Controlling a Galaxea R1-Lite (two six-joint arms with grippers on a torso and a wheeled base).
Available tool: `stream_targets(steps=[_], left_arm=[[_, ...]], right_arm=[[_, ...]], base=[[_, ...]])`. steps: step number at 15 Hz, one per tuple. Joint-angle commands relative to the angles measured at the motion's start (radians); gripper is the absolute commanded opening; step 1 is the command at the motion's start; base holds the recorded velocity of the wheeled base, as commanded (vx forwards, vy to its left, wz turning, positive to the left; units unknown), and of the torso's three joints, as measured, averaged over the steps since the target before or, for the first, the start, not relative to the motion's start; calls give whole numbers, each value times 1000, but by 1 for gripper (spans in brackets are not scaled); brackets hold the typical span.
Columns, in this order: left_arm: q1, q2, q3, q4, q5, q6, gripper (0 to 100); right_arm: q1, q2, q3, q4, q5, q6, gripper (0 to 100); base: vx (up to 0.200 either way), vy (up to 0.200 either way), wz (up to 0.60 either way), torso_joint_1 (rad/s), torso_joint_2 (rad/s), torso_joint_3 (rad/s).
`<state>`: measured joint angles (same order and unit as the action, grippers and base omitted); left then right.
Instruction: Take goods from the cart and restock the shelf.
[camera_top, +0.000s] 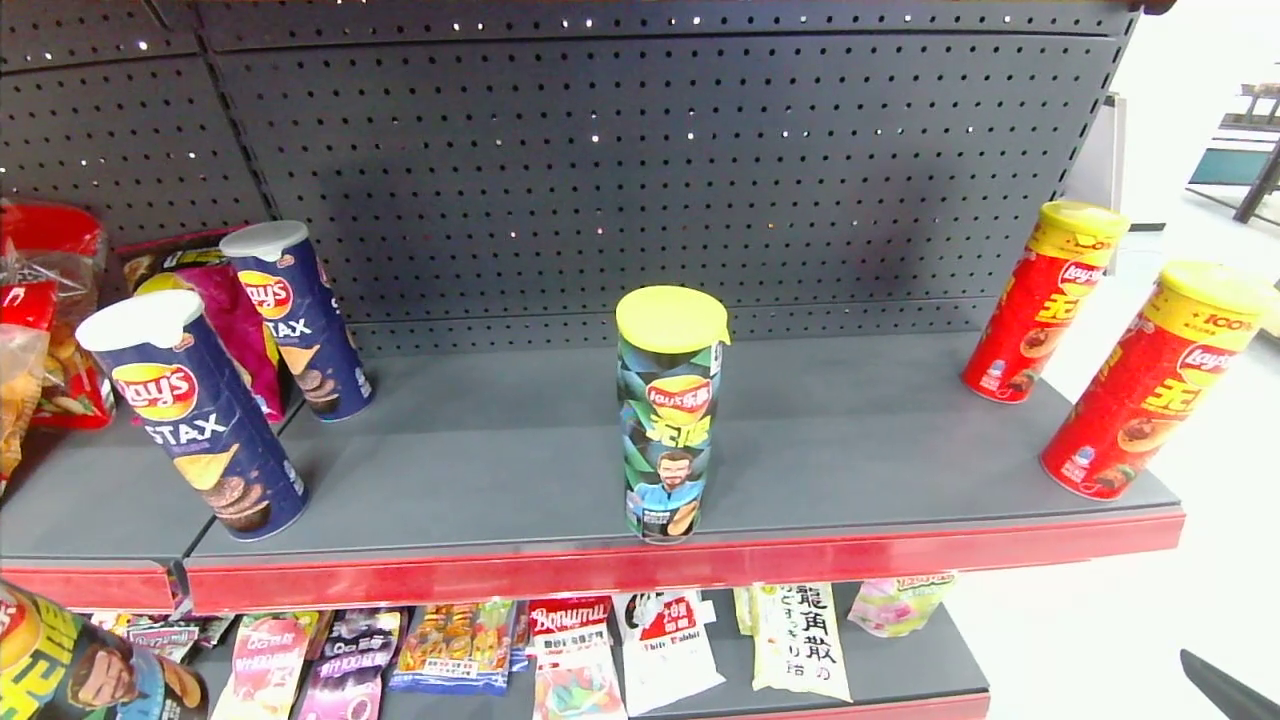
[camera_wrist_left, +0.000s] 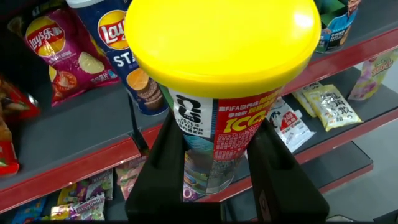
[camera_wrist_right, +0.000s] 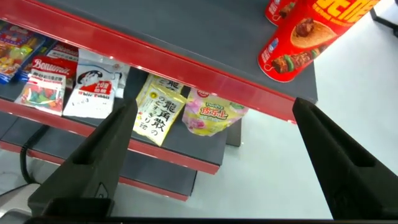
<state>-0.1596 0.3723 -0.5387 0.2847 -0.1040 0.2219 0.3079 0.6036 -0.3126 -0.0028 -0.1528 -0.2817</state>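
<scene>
My left gripper (camera_wrist_left: 217, 163) is shut on a chip can (camera_wrist_left: 224, 81) with a yellow lid and red and blue print, held tilted in front of the shelf's red front edge (camera_wrist_left: 74, 168). The same can (camera_top: 60, 665) shows at the lower left corner of the head view, below the shelf board (camera_top: 480, 450). A matching yellow-lidded can (camera_top: 668, 415) stands at the front middle of that board. My right gripper (camera_wrist_right: 217, 155) is open with nothing between its fingers, low off the shelf's right end, under a red can (camera_wrist_right: 311, 37).
Two blue cans (camera_top: 190, 415) (camera_top: 300, 320) and snack bags (camera_top: 215, 300) stand at the shelf's left, two red cans (camera_top: 1045, 300) (camera_top: 1160, 380) at its right. Bare board lies either side of the middle can. Snack packets (camera_top: 650, 650) fill the lower shelf.
</scene>
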Motion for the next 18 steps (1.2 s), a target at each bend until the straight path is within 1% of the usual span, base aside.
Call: stream_targets(steps=[1,4,9,11,12,13,14,15,16,17,18], left_arm=[[0,5,0,-13,0,-1,0],[0,14,-1,-22,0,1,0],[0,25,-7,-30,0,-1,0],[0,56,-7,-70,0,-1,0],[0,111,-10,-125,-2,-1,0],[0,146,-12,-153,0,-1,0],[0,146,-12,-153,0,-1,0],[0,258,-10,-257,-17,-10,0],[2,298,-12,-286,-49,-12,0],[2,330,-12,-300,-68,-12,0],[2,367,-18,-303,-74,-13,0]], right_arm=[[0,-10,3,0,1,-5,100],[0,-47,35,-2,-1,-11,100],[-1,-102,64,0,-1,-14,100],[-3,-134,72,0,-7,-10,100],[-23,-194,90,1,-21,3,100],[-36,-219,98,1,-21,27,100],[-36,-219,98,1,-21,27,100],[-66,-308,121,1,-30,116,100],[-99,-317,128,3,-67,145,100],[-167,-303,138,1,-106,182,100],[-250,-294,153,-2,-120,223,100]], base=[[0,0,-600,7,-7,2],[0,0,-600,-1,-1,1],[0,0,0,0,0,0],[0,0,0,0,0,0],[0,0,0,0,0,0],[0,0,0,0,0,0],[0,0,0,0,0,0],[0,0,0,0,0,0],[0,0,0,0,0,0],[0,0,0,0,0,0],[0,0,0,0,0,0]])
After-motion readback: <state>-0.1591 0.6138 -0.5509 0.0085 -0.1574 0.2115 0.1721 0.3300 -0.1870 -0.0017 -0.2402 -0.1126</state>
